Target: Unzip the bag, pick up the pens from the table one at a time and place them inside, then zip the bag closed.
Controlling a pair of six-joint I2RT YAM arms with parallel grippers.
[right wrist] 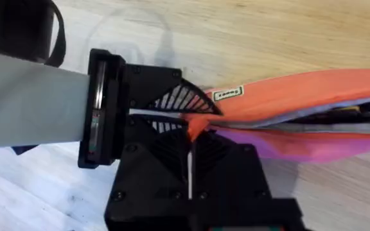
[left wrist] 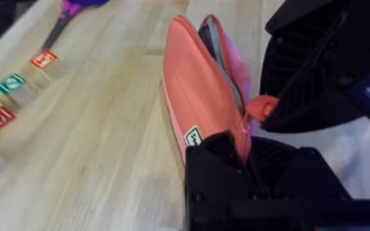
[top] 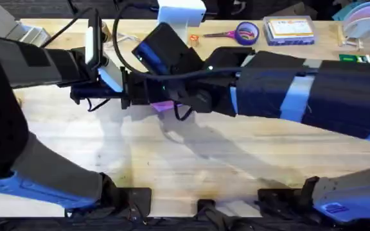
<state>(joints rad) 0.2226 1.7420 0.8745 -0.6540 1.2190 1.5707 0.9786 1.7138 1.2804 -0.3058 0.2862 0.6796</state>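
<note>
Left gripper (right wrist: 182, 119), black ribbed plastic, pinches one end of the soft pink fabric pouch (left wrist: 201, 90); right gripper (right wrist: 190, 138) clamps its orange zipper tab (left wrist: 261, 107), mid-table (top: 249, 147).

Lab table (top: 172, 167) (two mounted arms)

Black arms (top: 281, 90) (blue bands), cabled.

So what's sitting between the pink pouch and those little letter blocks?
Nothing: the left wrist view shows bare wooden table between the pouch and the letter blocks.
</note>
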